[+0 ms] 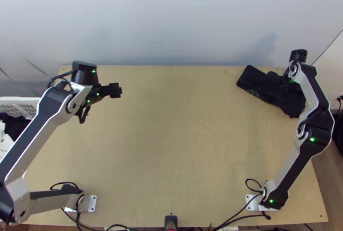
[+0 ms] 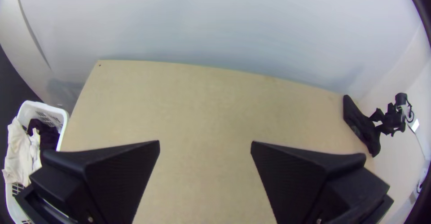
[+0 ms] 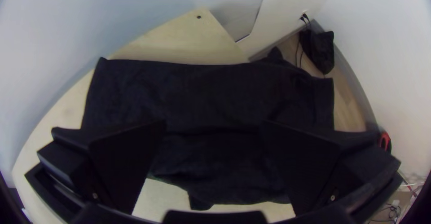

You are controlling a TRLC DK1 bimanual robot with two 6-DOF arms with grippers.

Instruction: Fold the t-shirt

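- Up against a pale wall, looking at a light wooden table.
- Just past the left edge, spotting a white openwork basket, loaded with dark cloth and white cloth, with some of the white over the rim.
- Over to the far right corner, finding the black t-shirt, folded and a bit rumpled.
- Right above it, seeing the right gripper, spread wide, without any grip on fabric.
- Across at far left, catching the left gripper, spread wide too, with nothing in hold.
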